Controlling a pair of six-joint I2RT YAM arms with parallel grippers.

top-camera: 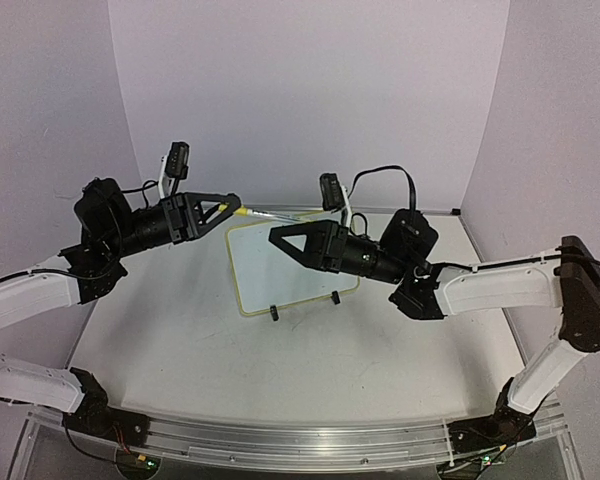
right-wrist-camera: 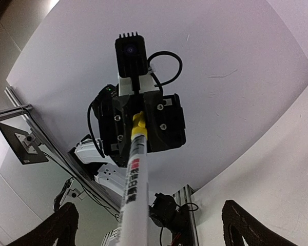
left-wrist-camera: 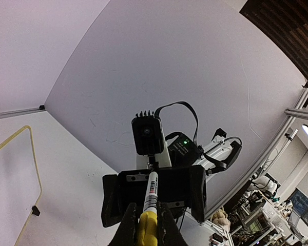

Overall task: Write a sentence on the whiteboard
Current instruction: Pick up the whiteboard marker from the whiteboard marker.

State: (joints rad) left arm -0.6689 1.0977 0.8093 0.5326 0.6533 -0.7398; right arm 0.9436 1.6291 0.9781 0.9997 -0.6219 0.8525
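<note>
Small rectangular whiteboard (top-camera: pixel 270 280): white face, pale yellow rim, rounded corners, standing tilted on two black feet (top-camera: pixel 274 314), resting on white table (top-camera: pixel 200 350). Left end effector (top-camera: pixel 232 205) pinching slim yellow-white marker pen (top-camera: pixel 275 214) above whiteboard's far edge. Right end effector (top-camera: pixel 278 237) hovering over whiteboard face, fingers spread wide.

The whiteboard (top-camera: pixel 263 272) is seen near the middle of the table (top-camera: pixel 180 350), a white rectangle rimmed in pale yellow with rounded corners. Two small black feet (top-camera: pixel 273 313) are set along its 6 o'clock edge, which is skewed, rising toward 3 o'clock. No handwriting can be made out on its face.
</note>
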